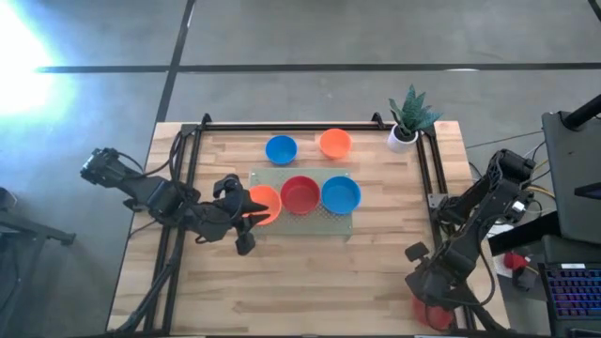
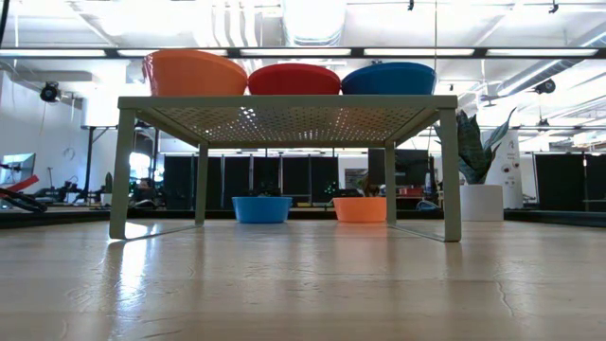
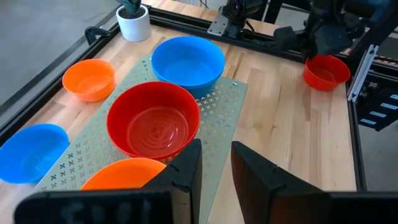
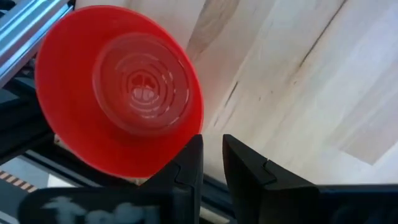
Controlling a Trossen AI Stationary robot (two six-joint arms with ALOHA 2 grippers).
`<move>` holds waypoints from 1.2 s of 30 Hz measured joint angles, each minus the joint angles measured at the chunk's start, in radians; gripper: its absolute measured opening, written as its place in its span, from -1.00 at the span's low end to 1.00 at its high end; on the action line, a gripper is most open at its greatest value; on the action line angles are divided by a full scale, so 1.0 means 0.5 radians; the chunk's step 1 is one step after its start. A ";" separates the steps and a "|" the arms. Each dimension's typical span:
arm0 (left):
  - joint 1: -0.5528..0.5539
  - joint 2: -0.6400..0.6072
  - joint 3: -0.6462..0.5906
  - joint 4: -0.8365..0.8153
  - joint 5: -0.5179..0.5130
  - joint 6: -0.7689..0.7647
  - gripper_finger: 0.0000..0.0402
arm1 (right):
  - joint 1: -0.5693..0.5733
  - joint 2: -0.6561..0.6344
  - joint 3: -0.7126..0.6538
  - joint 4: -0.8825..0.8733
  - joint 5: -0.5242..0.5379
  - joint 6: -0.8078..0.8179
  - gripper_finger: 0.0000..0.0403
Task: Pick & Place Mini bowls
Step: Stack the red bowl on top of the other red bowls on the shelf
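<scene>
A pale green perforated rack (image 1: 331, 222) (image 2: 284, 121) stands on legs mid-table. An orange (image 1: 267, 203), a red (image 1: 300, 194) and a blue mini bowl (image 1: 341, 193) sit on it in a row. Another blue bowl (image 1: 281, 148) and another orange bowl (image 1: 335, 143) rest on the wood behind it. My left gripper (image 1: 249, 214) (image 3: 216, 154) is at the rack's left end beside the orange bowl (image 3: 124, 177), open by a narrow gap with nothing between the fingers. My right gripper (image 1: 427, 296) (image 4: 212, 140) is at the table's near right corner, slightly open beside another red mini bowl (image 1: 434, 315) (image 4: 118, 87). My right gripper holds nothing, coming from above and pointing down. One finger (image 4: 186, 165) covers part of the bowl's rim. The bowl stays upright, mouth up, beside the fingers (image 3: 326, 71).
A small white pot with a green plant (image 1: 406, 131) stands at the far right corner. Dark rails (image 1: 291, 123) run along the table's far, left and right sides. Bare wood (image 1: 319, 282) lies between the rack and the near edge.
</scene>
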 joint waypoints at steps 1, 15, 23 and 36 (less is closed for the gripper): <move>0.000 0.000 0.000 0.000 0.000 0.000 -0.61 | 0.001 0.000 -0.021 0.038 -0.001 0.001 -0.72; -0.001 0.000 0.000 -0.002 0.001 -0.004 -0.61 | 0.000 0.000 -0.246 0.394 -0.011 -0.001 -0.72; -0.002 0.000 0.000 -0.002 0.001 -0.004 -0.61 | 0.000 0.000 -0.384 0.758 0.003 0.033 -0.72; 0.000 -0.001 0.000 -0.001 0.001 -0.004 -0.61 | -0.002 0.000 -0.467 0.841 0.000 0.522 -0.95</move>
